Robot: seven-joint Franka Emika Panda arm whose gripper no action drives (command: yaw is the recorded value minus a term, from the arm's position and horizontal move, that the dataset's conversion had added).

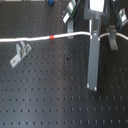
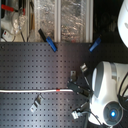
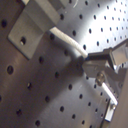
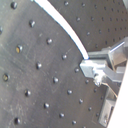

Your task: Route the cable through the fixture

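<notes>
The white cable (image 1: 30, 39) lies across the black perforated board from the first exterior view's left edge toward the gripper (image 1: 93, 33). Its red-orange band (image 1: 53, 37) sits mid-length. The cable (image 2: 30, 91) and its band (image 2: 58, 90) also show in the second exterior view. The gripper (image 3: 83, 59) is shut on the cable (image 3: 67, 42) partway along it; the second wrist view shows the same grip (image 4: 86, 59) on the cable (image 4: 60, 22). A metal bracket (image 1: 20, 53) stands just beside the cable near the first exterior view's left. A bracket (image 3: 31, 25) is close to the held part in the first wrist view.
More brackets stand on the board (image 1: 50, 95): one (image 1: 113, 38) at the first exterior view's right, others in the second exterior view (image 2: 36, 104), (image 2: 76, 114), (image 2: 84, 67). The robot's white body (image 2: 107, 95) fills the second exterior view's right. Blue clips (image 2: 51, 45) lie at the board's far edge.
</notes>
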